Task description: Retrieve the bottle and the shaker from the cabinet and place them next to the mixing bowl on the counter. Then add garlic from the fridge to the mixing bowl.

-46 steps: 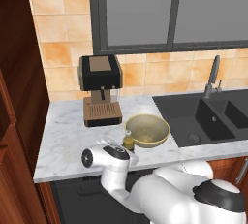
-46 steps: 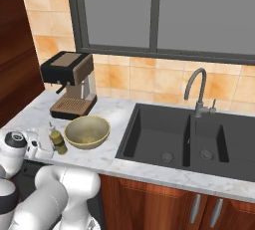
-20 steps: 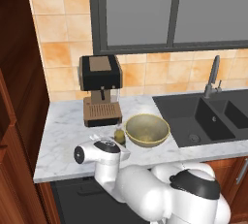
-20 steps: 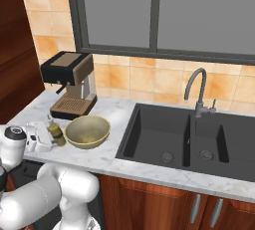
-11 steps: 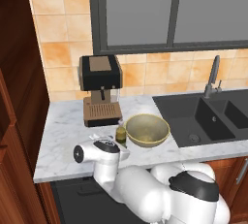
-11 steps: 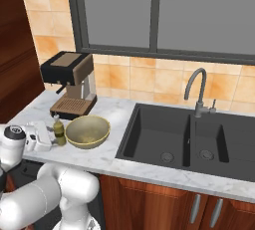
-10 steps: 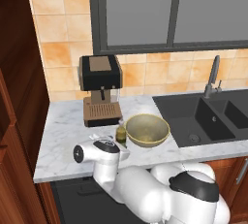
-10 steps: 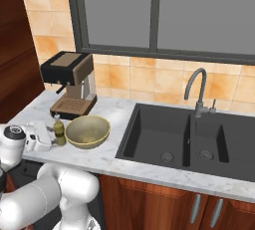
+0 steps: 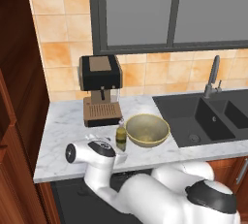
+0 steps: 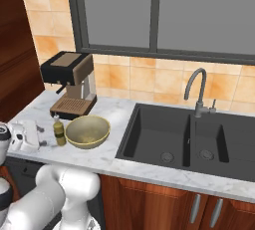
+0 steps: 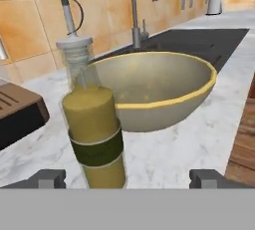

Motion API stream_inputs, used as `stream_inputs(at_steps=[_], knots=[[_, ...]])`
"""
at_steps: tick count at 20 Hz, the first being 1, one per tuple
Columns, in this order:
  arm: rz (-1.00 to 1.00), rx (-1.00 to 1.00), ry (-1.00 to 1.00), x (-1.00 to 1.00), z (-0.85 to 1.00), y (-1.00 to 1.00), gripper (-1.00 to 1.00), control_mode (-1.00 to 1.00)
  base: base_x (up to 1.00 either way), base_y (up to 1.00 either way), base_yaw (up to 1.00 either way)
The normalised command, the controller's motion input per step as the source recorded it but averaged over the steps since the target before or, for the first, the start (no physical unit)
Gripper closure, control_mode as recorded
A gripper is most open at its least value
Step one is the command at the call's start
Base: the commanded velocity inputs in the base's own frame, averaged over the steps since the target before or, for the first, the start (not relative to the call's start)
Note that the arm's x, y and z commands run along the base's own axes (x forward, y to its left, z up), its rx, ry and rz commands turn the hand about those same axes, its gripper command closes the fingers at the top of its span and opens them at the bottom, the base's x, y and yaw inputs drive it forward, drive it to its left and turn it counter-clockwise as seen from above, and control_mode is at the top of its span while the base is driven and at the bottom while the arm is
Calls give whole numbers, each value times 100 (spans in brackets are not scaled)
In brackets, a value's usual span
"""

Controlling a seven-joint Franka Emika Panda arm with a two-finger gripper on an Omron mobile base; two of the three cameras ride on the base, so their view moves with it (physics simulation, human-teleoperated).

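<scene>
The bottle (image 9: pixel 120 137) stands upright on the white marble surface (image 9: pixel 63 136), just beside the mixing bowl (image 9: pixel 147 130) on the side toward the coffee machine (image 9: pixel 100 89). The gripper (image 11: pixel 127 178) sits low in front of the bottle, its jaws spread wide to either side and apparently not touching it. Beyond the bowl lies the dark sink (image 10: pixel 172 134) with its faucet (image 10: pixel 198 92).

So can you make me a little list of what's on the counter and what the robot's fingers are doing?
bottle: upright on the counter, just left of the bowl
bowl: empty, between the bottle and the sink
coffee machine: behind the bottle, against the tiled wall
sink: dark, right of the bowl
fingers: open, either side of the bottle, not gripping it
shaker: not on the counter yet
</scene>
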Motion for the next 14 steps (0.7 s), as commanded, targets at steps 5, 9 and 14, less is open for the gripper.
stream_inputs(at_steps=[5,9,14], knots=[[1,25,2,-81,63,-1,-100,-100,0,0,0],[6,30,15,-44,93,-15,-100,-100,0,0,0],[-3,37,30,-3,60,-44,-100,-100,0,0,0]])
